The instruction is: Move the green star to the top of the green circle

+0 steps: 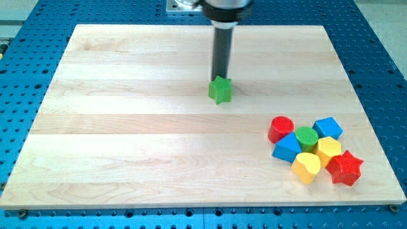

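The green star (pixel 220 90) lies near the middle of the wooden board (pixel 127 127), a little toward the view's top. My tip (pixel 220 78) stands right behind it, touching or nearly touching its top edge. The green circle (pixel 306 137) sits at the view's lower right inside a cluster of blocks, well to the right of and below the star.
Around the green circle lie a red cylinder (pixel 281 129), a blue block (pixel 328 128), a blue triangle-like block (pixel 287 148), a yellow hexagon (pixel 328 150), a yellow heart (pixel 306 167) and a red star (pixel 345 168). The board rests on a blue perforated table.
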Controlling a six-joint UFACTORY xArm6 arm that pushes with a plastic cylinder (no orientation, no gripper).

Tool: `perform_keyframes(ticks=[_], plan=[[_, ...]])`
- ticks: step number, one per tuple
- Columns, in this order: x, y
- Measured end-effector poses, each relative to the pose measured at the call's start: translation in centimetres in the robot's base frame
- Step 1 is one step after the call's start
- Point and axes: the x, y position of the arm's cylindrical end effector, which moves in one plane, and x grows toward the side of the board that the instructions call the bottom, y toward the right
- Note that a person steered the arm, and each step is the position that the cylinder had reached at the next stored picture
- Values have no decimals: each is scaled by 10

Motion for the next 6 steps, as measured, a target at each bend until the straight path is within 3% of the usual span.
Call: perform_keyframes(ticks=[1, 2, 3, 6], plan=[[37, -14], [55, 18], [57, 79], [37, 135]])
